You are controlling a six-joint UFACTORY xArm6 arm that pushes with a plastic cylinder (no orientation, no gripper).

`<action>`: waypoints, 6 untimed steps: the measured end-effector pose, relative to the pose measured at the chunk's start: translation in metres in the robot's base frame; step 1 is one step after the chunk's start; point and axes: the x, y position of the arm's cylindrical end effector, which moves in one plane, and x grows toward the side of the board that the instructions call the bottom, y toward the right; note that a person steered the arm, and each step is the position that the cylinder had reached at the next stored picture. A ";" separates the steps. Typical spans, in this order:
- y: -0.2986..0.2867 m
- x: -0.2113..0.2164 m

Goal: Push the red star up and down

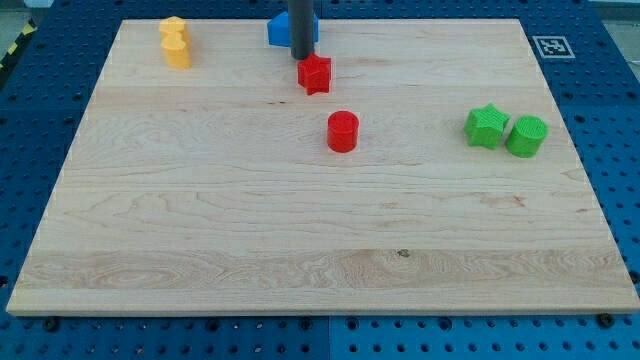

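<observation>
The red star (pixel 315 75) lies near the top middle of the wooden board (pixel 200 230). My tip (pixel 302 58) comes down from the view's top and stands just above and slightly left of the star, touching or nearly touching its upper edge. A red cylinder (pixel 342 131) stands a little below and to the right of the star.
A blue block (pixel 280 31) sits behind the rod at the top edge, partly hidden. Two yellow blocks (pixel 175 42) stand together at the top left. A green star (pixel 486 126) and a green cylinder (pixel 526 136) sit side by side at the right.
</observation>
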 end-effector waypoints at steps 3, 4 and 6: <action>0.021 0.044; 0.025 0.062; 0.046 0.060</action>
